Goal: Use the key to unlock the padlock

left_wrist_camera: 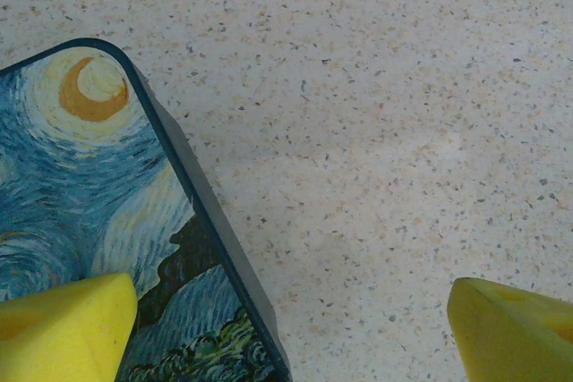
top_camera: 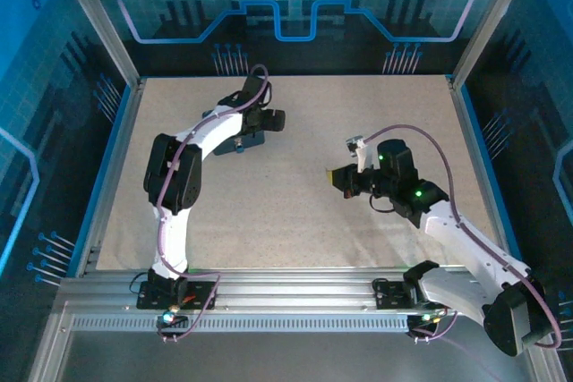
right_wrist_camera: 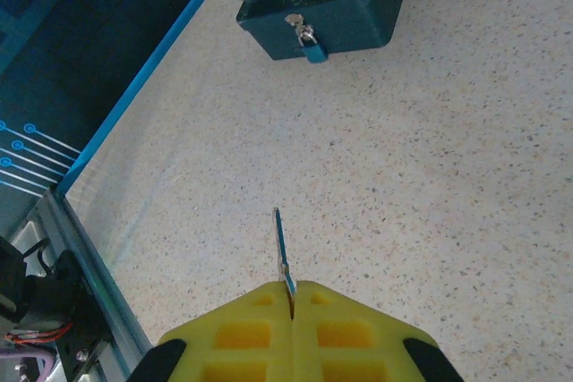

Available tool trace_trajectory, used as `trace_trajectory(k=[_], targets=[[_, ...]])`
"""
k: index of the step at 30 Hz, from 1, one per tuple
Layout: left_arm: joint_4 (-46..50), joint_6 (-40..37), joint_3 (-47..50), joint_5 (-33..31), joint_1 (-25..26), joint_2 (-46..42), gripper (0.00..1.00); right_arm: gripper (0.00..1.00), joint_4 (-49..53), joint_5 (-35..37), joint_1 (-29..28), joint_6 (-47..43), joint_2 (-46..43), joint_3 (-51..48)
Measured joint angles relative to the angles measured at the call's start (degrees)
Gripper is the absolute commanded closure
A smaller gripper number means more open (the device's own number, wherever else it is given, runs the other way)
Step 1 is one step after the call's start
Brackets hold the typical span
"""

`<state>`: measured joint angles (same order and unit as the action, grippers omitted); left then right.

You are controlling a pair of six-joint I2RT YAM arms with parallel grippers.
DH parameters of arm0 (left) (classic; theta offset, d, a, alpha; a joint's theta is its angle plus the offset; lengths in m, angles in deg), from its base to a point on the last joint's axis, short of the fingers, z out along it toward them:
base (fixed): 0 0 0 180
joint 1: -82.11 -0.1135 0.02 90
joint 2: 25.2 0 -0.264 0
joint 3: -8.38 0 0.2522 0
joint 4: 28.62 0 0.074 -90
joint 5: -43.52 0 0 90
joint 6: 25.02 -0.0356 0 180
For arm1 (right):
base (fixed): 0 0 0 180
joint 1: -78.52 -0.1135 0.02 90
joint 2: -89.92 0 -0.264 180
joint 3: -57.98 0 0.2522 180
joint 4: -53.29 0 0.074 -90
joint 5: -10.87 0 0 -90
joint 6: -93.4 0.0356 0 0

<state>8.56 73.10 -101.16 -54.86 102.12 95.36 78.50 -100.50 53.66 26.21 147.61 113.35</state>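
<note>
Speckled beige bench inside a blue-panelled enclosure. Dark blue tin with a swirly painted lid, at 11 o'clock on the bench. Left gripper spread wide, one side over the tin's lid. Right gripper, near bench centre toward 3 o'clock, pinched on the key. Padlock hangs on the tin's front wall, at the key's 9 o'clock, well apart.

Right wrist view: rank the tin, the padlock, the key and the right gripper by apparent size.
1. right gripper, inflated by nearness to the camera
2. tin
3. key and padlock, unranked: the key looks longer but far thinner, and it is nearer.
</note>
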Motion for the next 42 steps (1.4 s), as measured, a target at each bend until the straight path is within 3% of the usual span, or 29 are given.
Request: trace_trajectory(k=[13, 27, 42], targets=[[-3.0, -0.5, 6.0, -1.1, 9.4, -3.6, 0.09, 1.00, 2.5, -1.4, 8.0, 0.0, -4.3, -0.5], [-4.6, 4.7, 6.8, -0.7, 21.2, -4.1, 0.09, 1.00, 7.0, -4.0, 15.7, 0.0, -6.6, -1.6], [-4.0, 7.6, -1.1, 5.0, 23.8, 1.0, 0.09, 1.00, 8.7, -4.9, 17.8, -0.4, -8.0, -3.4]])
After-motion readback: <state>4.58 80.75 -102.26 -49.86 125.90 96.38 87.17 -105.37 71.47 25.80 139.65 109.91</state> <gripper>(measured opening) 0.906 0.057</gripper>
